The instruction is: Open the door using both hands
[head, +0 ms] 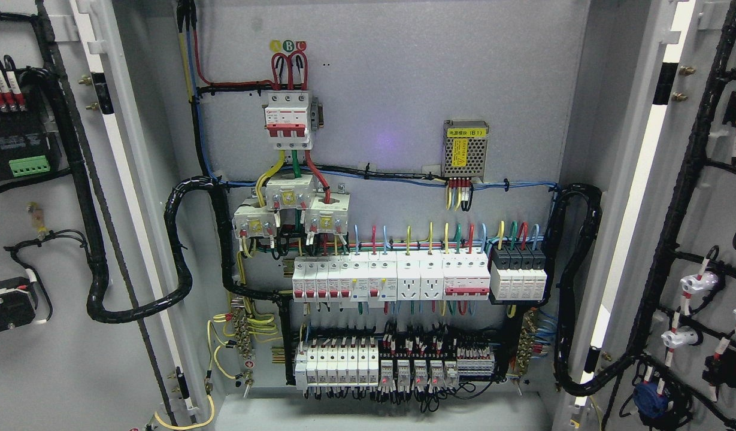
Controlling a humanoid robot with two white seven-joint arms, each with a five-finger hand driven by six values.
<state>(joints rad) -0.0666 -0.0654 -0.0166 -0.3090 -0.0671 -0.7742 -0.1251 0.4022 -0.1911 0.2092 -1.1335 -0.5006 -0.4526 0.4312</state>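
No robot hand is to be seen in the head view, so the state of the fingers cannot be told; nearest, at either side, the two doors of the cabinet are found swung fully open. The left door is hung at the left edge, its inner face carrying a black wire loom, a green terminal block and a black round component; the right door is stood open at the right edge, its inner face lined with black cable runs and white and blue switch backs. Farther in, on the grey back panel, a lower row of white breakers and relays is mounted near the bottom; above it a longer row of white breakers and sockets is fixed. Higher still, three current transformers are set beneath a red-and-white main breaker; to the right a perforated metal power supply is mounted.
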